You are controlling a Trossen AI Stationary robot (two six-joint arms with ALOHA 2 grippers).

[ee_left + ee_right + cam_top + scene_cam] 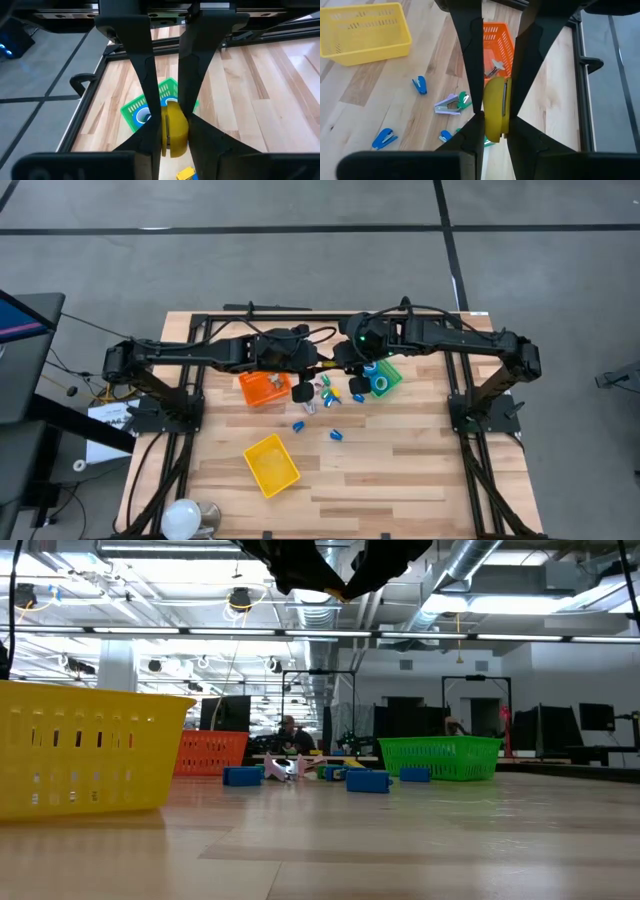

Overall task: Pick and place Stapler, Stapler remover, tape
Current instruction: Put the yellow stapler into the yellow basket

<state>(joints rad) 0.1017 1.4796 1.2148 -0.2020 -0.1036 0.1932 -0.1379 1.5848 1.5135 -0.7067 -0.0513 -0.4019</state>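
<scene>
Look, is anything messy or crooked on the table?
Yes. Small blue pieces and a pale clawed one lie scattered on the table outside the bins. The yellow bin sits turned at an angle to the table's edges, apart from the orange bin and green bin.

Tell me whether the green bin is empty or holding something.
Holding something: the green bin has a blue tape roll inside, seen in the left wrist view and from above.
</scene>
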